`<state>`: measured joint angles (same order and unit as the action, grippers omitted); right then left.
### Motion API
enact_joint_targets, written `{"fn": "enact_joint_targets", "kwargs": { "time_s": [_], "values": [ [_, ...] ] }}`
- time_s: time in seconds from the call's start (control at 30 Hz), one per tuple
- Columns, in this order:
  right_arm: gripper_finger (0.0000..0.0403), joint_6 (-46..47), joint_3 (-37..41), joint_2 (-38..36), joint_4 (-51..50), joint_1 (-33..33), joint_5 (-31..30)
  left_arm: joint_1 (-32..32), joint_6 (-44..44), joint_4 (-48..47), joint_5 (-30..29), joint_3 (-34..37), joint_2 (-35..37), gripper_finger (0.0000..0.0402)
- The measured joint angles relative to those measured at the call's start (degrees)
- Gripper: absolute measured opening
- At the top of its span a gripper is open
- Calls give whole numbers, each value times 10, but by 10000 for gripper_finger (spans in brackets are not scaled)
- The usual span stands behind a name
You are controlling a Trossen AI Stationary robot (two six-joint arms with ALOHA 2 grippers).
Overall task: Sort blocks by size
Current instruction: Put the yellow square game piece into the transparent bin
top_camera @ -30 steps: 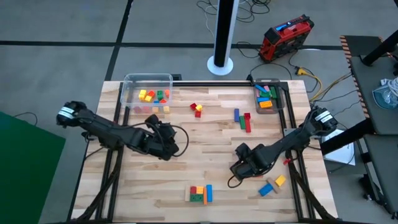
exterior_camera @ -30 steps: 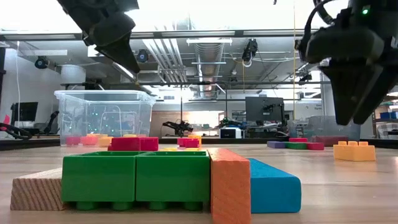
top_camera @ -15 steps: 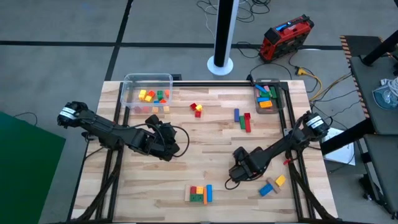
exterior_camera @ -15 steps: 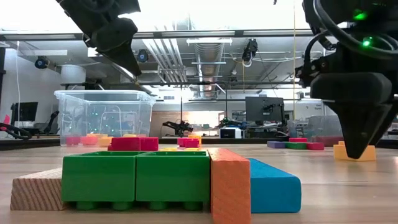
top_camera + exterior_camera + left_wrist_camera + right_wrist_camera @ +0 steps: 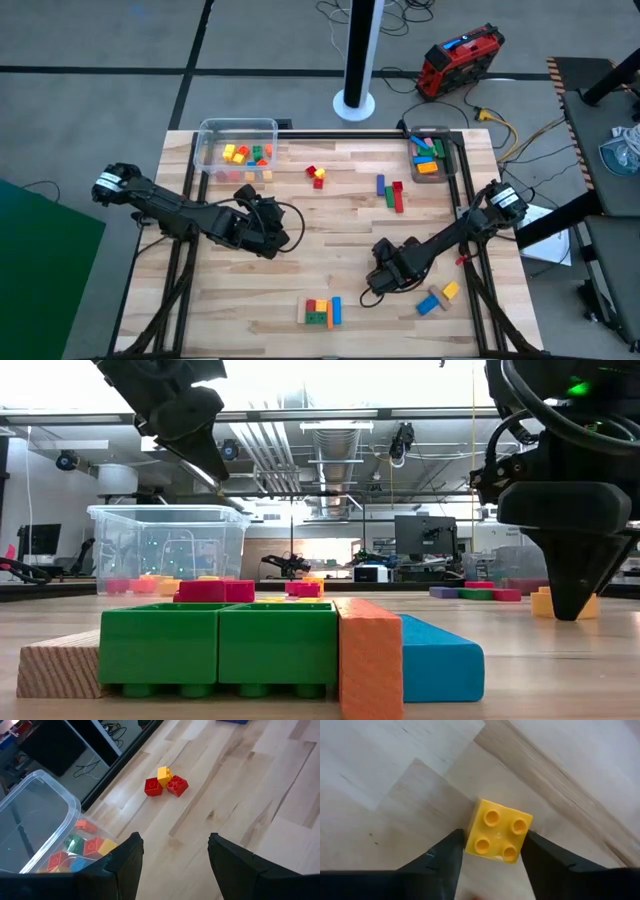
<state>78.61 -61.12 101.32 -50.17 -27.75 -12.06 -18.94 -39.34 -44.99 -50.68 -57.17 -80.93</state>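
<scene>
- Blocks nearest the front edge of the wooden worktop (image 5: 250, 290): a tight cluster of green, orange, red and blue pieces (image 5: 321, 311), with a green studded block (image 5: 218, 643), an upright orange bar (image 5: 370, 657) and a blue bar (image 5: 440, 658) side by side in the low view, and a bare wood block (image 5: 60, 664) at one end.
- Toward the front right corner, a blue bar and a small yellow block (image 5: 437, 297) lie close together.
- Right gripper (image 5: 383, 281) sits low over the worktop, between the front cluster and that blue-and-yellow pair; its jaws stand open, one to each side of a small yellow four-stud cube (image 5: 497, 830), tips close against its sides but not visibly pressing it. The cube lies flat on the wood, studs up.
- Left gripper (image 5: 262, 228) hangs over the left middle of the worktop, jaws spread and holding nothing.
- Mid-worktop toward the right: a blue bar, a green piece and a red bar (image 5: 390, 191) lie just beside one another.
- Farther back near the centre: two small red cubes and one yellow cube (image 5: 165, 782) touch in a little knot.
- Far left corner: a clear plastic tub (image 5: 237, 131) holds small yellow, red, green and orange cubes (image 5: 246, 154).
- Far right corner: a dark tray (image 5: 452, 158) holds longer bars in pink, blue, green and orange (image 5: 428, 154).
</scene>
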Motion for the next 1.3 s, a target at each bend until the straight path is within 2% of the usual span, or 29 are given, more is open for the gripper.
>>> {"fn": "enact_joint_targets", "kwargs": {
  "time_s": [0.13, 0.3, 0.43, 0.63, 0.77, 0.9, 1.0, 1.13, 1.3],
  "values": [
    [134, -15, 0, 0, 2, 0, -2, 0, 13, 3, 0, 0, 0, 199],
    [134, -39, 2, -7, 2, 0, -2, -6, 45, 17, 0, 0, 0, 199],
    [134, -65, 4, -33, 1, 0, -12, -31, 108, 44, 0, 4, 0, 199],
    [135, -165, 3, -84, 88, 5, -62, -88, 260, 168, 9, 26, -1, 199],
    [135, -288, 3, -106, 217, 23, -60, -119, 393, 317, 77, 63, -1, 199],
    [135, -406, 3, -107, 345, 50, 0, -126, 496, 499, 175, 111, -1, 199],
    [135, -475, 3, -104, 421, 72, 69, -126, 533, 596, 219, 143, -1, 199],
    [135, -538, 3, -100, 475, 95, 143, -126, 553, 650, 236, 167, -1, 199],
    [136, -571, 3, -96, 530, 119, 213, -126, 554, 684, 258, 172, -4, 199]
  ]
}}
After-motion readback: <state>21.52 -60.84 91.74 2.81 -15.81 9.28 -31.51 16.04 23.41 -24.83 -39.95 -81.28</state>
